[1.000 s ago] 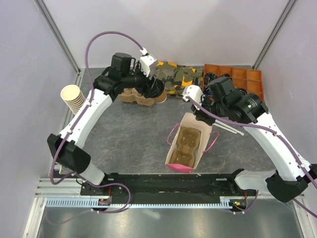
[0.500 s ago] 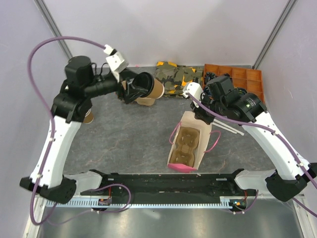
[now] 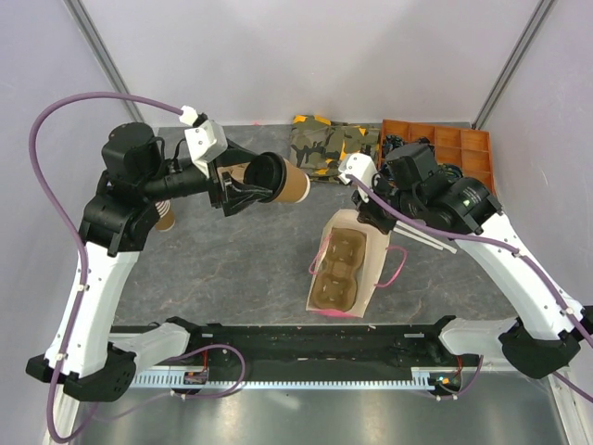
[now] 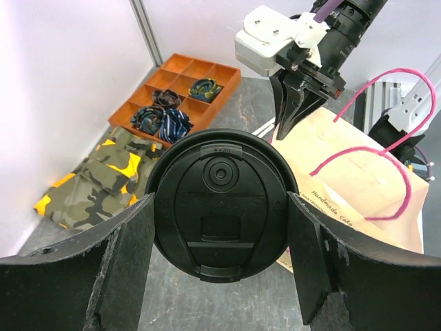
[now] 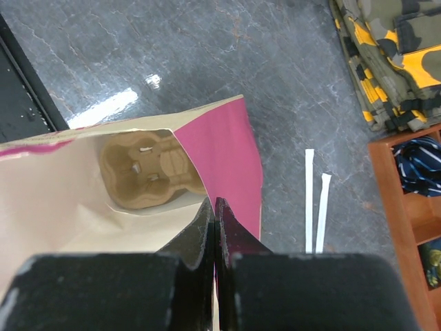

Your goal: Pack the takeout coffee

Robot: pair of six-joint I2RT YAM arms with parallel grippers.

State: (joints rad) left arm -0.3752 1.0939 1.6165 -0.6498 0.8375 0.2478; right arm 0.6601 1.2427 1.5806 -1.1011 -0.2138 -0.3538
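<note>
Takeout coffee [image 3: 295,185], a tan paper cup with a black lid, lies on its side in the air at the left-centre of the top view, clear of the table [image 3: 241,269]. Its lid faces back towards the left gripper [image 3: 248,185] and its base points right. The gripper's jaws stand wide around the cup at the lid end. In the left wrist view the round lid fills the middle, with one of the fingers [image 4: 124,255] pressed against each side of it. To the left of the coffee, a stack of paper cups [image 3: 165,218] stands mostly hidden behind the left arm.

Behind the coffee and to its right, a camouflage cloth [image 3: 320,144] lies against the back wall. In front of that, well apart from the coffee, a tan paper bag [image 3: 369,273] with pink handles stands open. A moulded-pulp cup carrier [image 3: 335,269] sits inside it. The right gripper [image 3: 371,218] has its jaws shut tight on the bag's upper rim. The right wrist view shows the fingertips pinched together over the bag's pink outer side.

Just right of the bag, two wrapped straws [image 3: 426,243] lie side by side on the table. An orange compartment tray [image 3: 445,148] sits in the far right corner, with dark items in some of its cells.
</note>
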